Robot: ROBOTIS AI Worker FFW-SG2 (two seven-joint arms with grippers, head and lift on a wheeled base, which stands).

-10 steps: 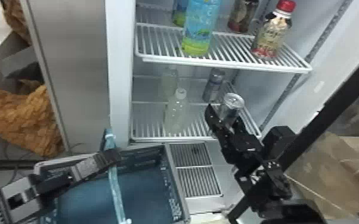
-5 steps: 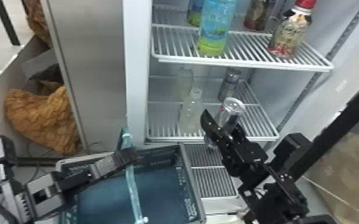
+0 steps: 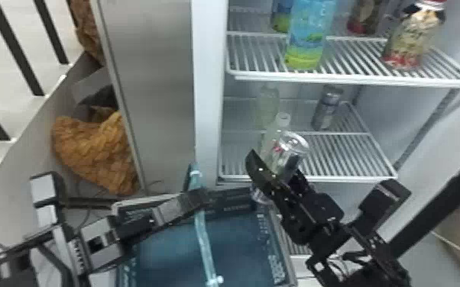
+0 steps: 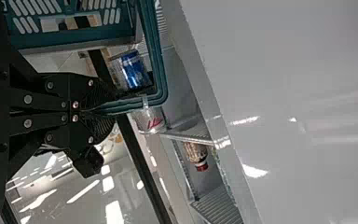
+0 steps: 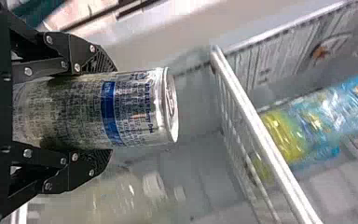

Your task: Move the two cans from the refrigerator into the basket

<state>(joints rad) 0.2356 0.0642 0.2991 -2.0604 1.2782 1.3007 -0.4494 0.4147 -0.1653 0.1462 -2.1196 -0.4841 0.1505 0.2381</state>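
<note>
In the head view, the right gripper (image 3: 277, 171) is clamped on a can (image 3: 293, 147) in front of the refrigerator's (image 3: 208, 95) lower shelf (image 3: 344, 178), near the far right corner of the basket (image 3: 277, 252). The other can (image 3: 325, 110) stands toward the far right of that shelf, right of the clear bottles (image 3: 282, 123). The left gripper (image 3: 204, 197) is at the basket's handle (image 3: 203, 238)

In the left wrist view, the left gripper (image 4: 106, 110) has its fingers closed on the handle, the held can just beyond

In the right wrist view, the right gripper (image 5: 108, 110) squeezes that can between both fingers, its end jutting past them; farther off, a blue-and-green bottle (image 5: 314, 116) is at the upper shelf (image 5: 272, 147)
</note>
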